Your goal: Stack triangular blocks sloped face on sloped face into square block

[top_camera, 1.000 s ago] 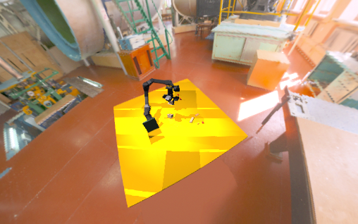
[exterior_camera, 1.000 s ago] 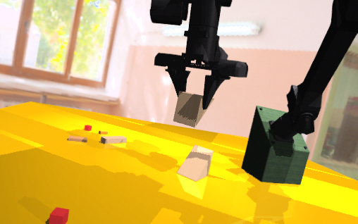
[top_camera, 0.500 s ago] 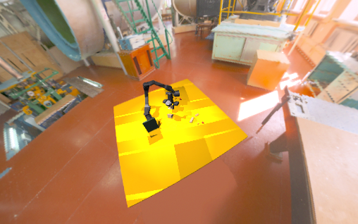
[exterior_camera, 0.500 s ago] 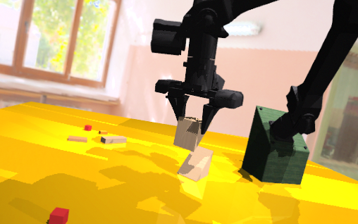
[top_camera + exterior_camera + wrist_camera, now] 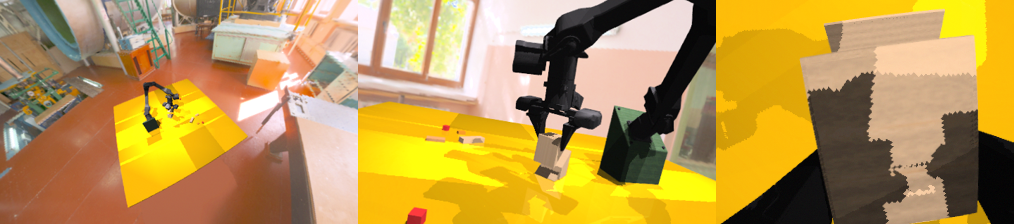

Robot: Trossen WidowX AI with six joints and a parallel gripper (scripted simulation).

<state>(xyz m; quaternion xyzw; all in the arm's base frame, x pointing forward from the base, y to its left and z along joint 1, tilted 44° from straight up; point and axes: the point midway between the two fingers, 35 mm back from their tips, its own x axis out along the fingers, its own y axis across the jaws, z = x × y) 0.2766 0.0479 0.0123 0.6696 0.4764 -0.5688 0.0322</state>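
My gripper (image 5: 552, 141) (image 5: 893, 143) is shut on a light wooden triangular block (image 5: 547, 151) (image 5: 911, 105), with a finger at each side. The held block is upright, its flat top up and slightly turned in the wrist view. The other triangular block (image 5: 170, 115) (image 5: 564, 163) (image 5: 891, 35) rests on the table (image 5: 158, 176) (image 5: 390, 155) under and beside it. In the wrist view it sticks out past the held block's far edge. The held block hides much of it; whether their sloped faces touch I cannot tell.
A red cube (image 5: 416, 215) lies in the foreground of the exterior view. Two wooden pieces (image 5: 471, 139) (image 5: 435, 139), a small orange piece (image 5: 461, 132) and another red cube (image 5: 445, 127) lie farther off. The arm's green base (image 5: 643, 158) stands to the right there.
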